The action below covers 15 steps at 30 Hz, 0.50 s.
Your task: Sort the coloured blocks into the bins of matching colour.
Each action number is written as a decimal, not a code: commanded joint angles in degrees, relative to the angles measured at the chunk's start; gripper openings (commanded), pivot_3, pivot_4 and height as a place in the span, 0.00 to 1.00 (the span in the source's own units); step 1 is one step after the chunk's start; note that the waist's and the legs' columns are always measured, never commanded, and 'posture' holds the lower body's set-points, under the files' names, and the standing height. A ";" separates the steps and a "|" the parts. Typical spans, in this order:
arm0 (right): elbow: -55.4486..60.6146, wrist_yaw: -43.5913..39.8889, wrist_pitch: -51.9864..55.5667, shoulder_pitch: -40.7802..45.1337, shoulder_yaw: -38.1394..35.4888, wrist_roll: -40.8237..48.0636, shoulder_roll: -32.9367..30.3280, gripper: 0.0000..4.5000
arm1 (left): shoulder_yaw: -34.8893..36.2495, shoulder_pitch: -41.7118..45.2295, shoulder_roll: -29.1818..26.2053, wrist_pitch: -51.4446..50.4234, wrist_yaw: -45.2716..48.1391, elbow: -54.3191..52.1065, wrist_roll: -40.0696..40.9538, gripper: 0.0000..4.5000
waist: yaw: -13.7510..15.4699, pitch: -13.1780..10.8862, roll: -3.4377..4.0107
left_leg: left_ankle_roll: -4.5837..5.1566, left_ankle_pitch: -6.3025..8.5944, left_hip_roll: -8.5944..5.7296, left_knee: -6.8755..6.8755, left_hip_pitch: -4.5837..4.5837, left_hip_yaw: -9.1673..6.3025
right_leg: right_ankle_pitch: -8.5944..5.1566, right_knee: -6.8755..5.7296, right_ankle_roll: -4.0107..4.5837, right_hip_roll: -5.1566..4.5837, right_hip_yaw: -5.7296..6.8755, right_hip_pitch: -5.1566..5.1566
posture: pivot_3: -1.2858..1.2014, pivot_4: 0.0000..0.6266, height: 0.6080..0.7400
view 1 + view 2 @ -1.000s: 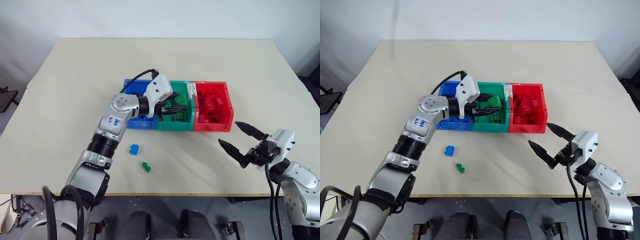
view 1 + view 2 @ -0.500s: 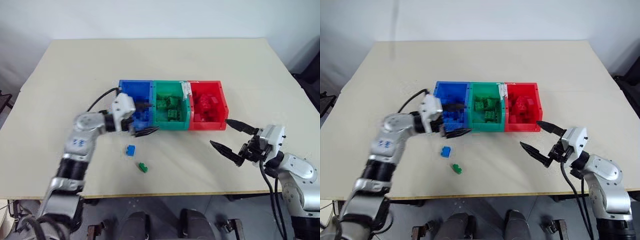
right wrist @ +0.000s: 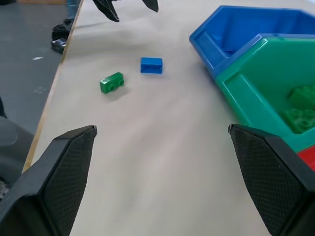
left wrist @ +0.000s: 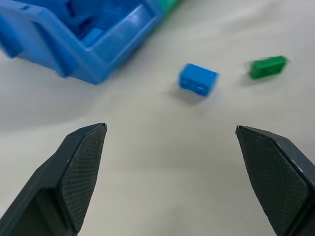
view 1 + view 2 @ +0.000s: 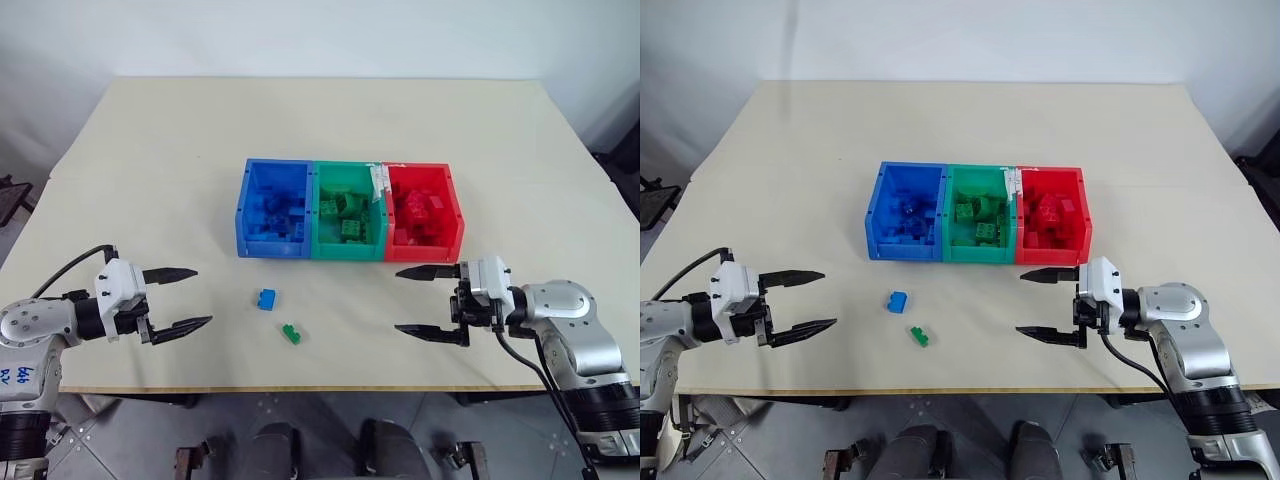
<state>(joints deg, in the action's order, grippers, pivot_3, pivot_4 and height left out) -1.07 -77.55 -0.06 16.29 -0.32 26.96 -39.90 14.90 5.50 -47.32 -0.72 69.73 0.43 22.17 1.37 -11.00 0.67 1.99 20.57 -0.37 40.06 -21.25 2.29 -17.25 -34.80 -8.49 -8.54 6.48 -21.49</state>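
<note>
Both pincers wide open and empty, left pincer [image 5: 180, 297] nearest the blue block [image 5: 266, 298] loose on the desk [image 5: 150, 150] beside the green block [image 5: 290, 333], so straddle blue squarely, clear of green, then drop into blue bin [image 5: 245, 200]

Beige table [image 5: 330, 120] w/ white wall [image 5: 300, 35] behind, grey floor [image 5: 320, 420].

Blue brick [image 5: 266, 298], green brick [image 5: 291, 333], blue-green-red bins [image 5: 347, 252], beige table [image 5: 150, 160].
</note>
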 commanded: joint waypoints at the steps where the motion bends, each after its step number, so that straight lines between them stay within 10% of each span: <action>1: -1.25 -1.40 -1.67 -0.62 -2.20 -0.32 -1.95 1.00 | -7.57 1.24 -1.35 1.66 2.77 -8.11 -3.12 0.99 | 0.14 0.00 0.00 | 0.00 0.00 -0.03 0.00 0.00 -0.02 | 0.00 -0.01 0.00 -0.02 -0.01 0.00 | 0.52 0.24 1.00; 15: 3.84 1.42 -0.24 -11.90 -8.84 0.77 -5.62 1.00 | -29.70 15.12 4.56 -0.37 3.59 -8.14 -13.88 0.99 | 0.04 0.01 0.02 | -0.02 0.00 0.04 -0.02 0.02 0.20 | -0.01 -0.01 0.01 0.10 -0.02 -0.03 | 0.52 0.24 1.00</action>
<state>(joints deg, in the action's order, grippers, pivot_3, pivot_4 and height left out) 0.42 -76.59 -0.75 4.98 -7.30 26.11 -44.57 -14.26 20.07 -42.60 -1.25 73.29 -7.88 9.36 1.41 -10.99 0.69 1.97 20.58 -0.34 40.05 -21.23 2.50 -17.26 -34.82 -8.48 -8.44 6.46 -21.52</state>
